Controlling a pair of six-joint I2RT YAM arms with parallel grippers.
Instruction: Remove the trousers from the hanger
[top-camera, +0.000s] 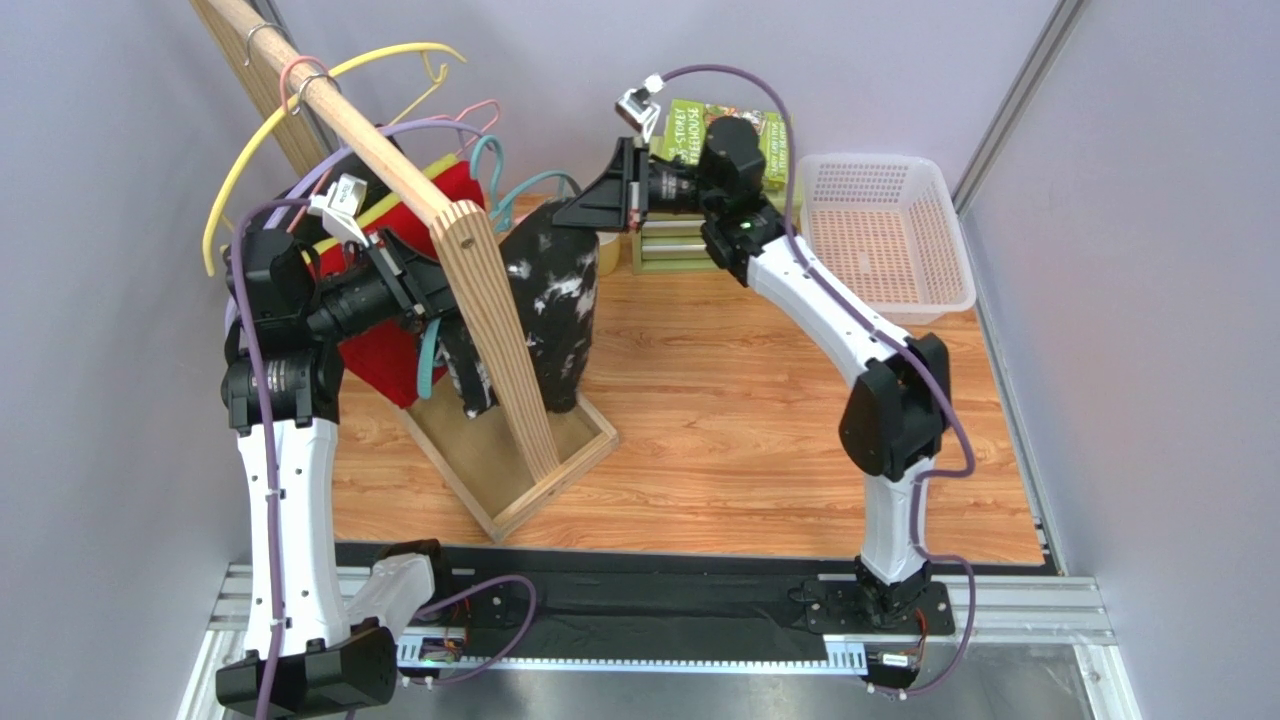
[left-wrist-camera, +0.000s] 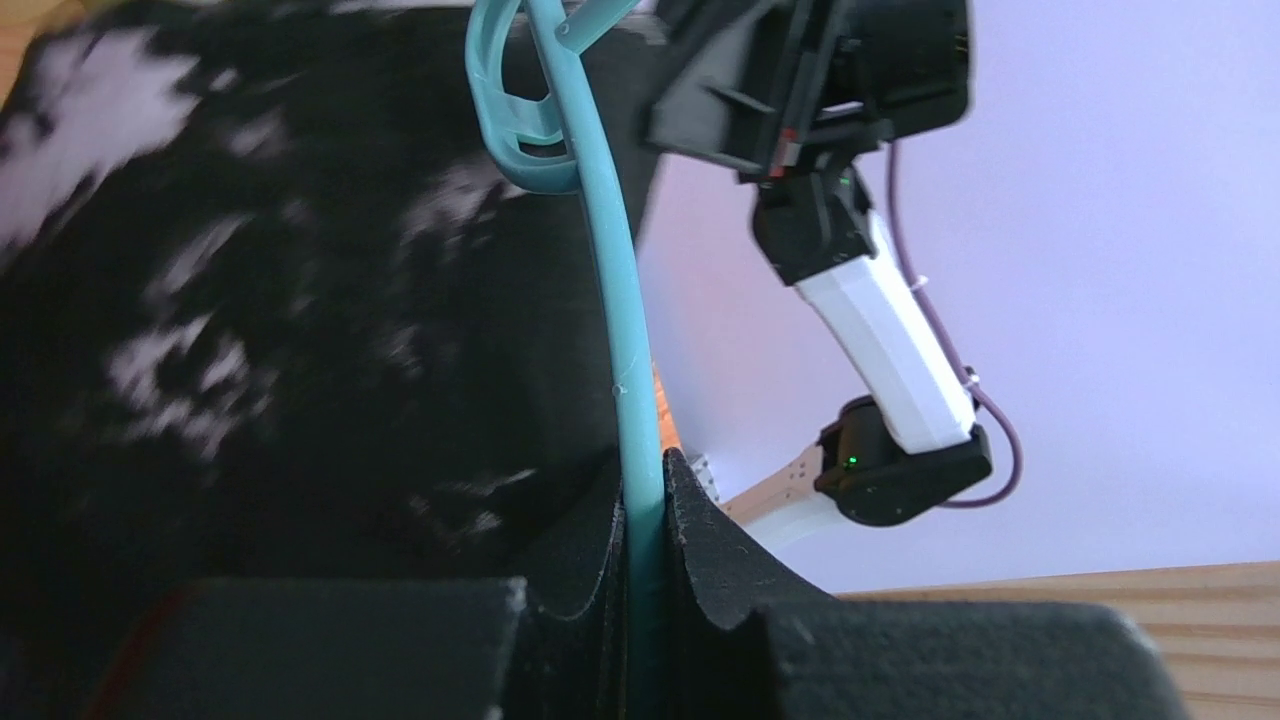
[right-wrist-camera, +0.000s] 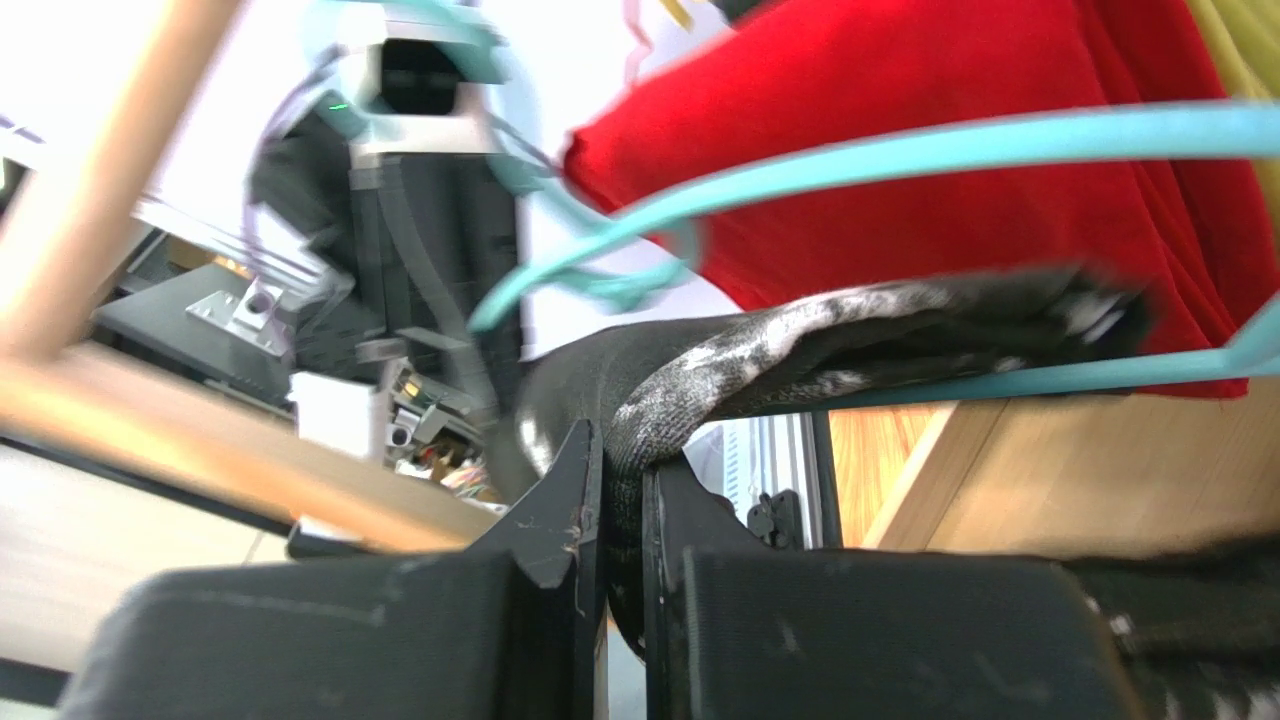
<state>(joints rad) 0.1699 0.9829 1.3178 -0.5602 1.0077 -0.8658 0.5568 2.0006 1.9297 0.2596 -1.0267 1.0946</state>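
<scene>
The left end effector is pinching the thin bar of a teal hanger, with its 2 fingers closed tight on either side of the bar and nothing else between them. In the left wrist view the bar is running straight up from the grip, ending in a curled clip near the top edge. The black trousers, speckled with white splatter, are hanging just beside that bar and filling the left side of that view.

The right end effector is reaching in from the far side and is closed on a fold of the black trousers at their upper edge. The cloth is squeezed between the 2 fingers, leaving only a narrow slit. In the right wrist view the black cloth is lying draped over a teal bar, bunching down into the grip.

The red trousers are hanging behind the black pair, on the left arm's side, partly hidden by the arm. Only the red pair is hanging off a hanger on the sloping rod of a wooden rack, whose base is resting on the desk. A yellow hanger is hooked higher up the same rod. A white basket is sitting at the far right corner of the desk, well apart from the rack.
</scene>
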